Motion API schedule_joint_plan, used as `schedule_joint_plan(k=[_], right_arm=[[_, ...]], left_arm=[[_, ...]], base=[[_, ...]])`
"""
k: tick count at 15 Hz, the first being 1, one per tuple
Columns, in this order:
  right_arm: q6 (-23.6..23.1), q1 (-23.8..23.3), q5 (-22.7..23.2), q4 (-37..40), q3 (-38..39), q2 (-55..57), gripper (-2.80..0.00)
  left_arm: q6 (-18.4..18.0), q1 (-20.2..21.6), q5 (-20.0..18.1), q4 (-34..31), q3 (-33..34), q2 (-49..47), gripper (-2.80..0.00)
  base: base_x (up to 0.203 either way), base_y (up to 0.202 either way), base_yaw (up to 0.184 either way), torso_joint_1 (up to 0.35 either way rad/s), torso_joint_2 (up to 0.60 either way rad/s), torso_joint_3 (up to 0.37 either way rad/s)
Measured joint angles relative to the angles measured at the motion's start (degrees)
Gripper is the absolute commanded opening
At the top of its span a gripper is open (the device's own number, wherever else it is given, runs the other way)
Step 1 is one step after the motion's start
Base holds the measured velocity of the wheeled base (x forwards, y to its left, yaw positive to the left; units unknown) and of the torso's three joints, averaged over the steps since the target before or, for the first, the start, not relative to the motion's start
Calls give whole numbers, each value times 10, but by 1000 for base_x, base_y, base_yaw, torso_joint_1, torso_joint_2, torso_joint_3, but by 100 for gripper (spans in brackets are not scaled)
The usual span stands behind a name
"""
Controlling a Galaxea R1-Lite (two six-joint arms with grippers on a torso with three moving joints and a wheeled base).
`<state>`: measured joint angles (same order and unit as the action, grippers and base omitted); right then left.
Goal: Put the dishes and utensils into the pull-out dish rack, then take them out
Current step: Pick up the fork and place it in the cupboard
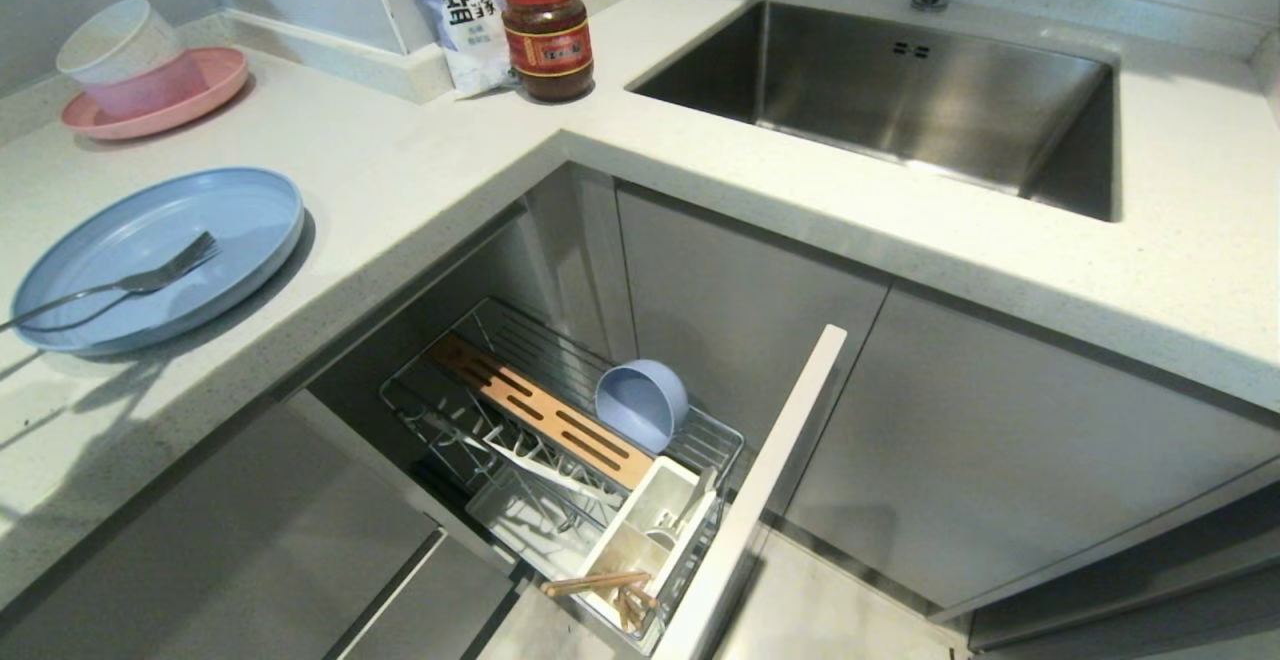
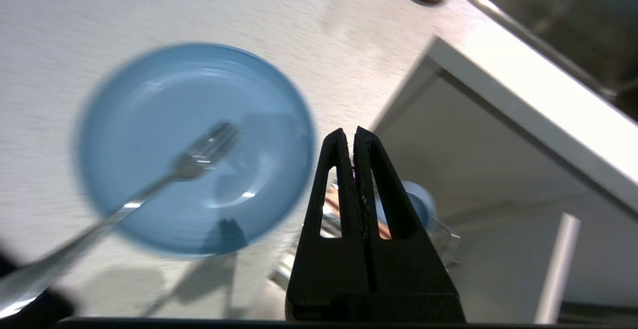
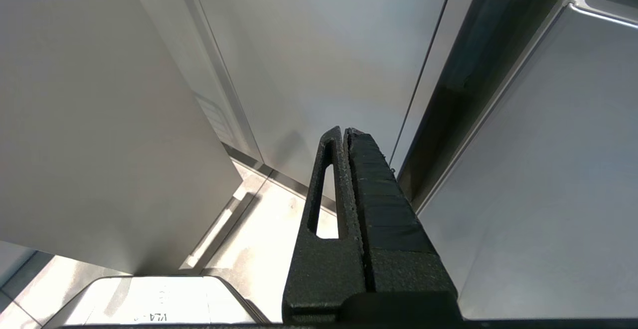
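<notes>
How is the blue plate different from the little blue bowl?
The plate is wide and flat; the bowl is small and deep. The plate lies on the counter with a fork on it; the bowl leans on its side in the pull-out rack. Both are light blue.

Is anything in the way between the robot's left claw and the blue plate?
Nothing visible blocks it. The left gripper, shut and empty, is beside the blue plate, but a fork lies on it.

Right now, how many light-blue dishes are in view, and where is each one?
2. The light-blue plate lies on the counter with a fork on it; the light-blue bowl stands tilted in the pull-out dish rack. None looks hidden.
</notes>
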<state>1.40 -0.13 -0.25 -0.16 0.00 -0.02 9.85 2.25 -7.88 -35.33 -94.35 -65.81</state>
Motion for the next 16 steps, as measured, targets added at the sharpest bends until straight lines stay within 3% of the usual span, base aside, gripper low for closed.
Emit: schedule_joint_plan(k=[6,9,12,16], right_arm=[[0,0,0,0,0,0,-280],[0,0,0,0,0,0,-280],[0,0,0,0,0,0,-280],[0,0,0,0,0,0,-280]], left_arm=[[-149,248,-88,0,46,46,-280],[-241,340,-131,-6,74,51,-280],[-301,385,-184,-76,52,40,-280],[-327,393,-213,-234,-69,-8,-280]], base=[[0,0,0,0,0,0],[0,0,0,0,0,0],[0,0,0,0,0,0],[0,0,0,0,0,0]])
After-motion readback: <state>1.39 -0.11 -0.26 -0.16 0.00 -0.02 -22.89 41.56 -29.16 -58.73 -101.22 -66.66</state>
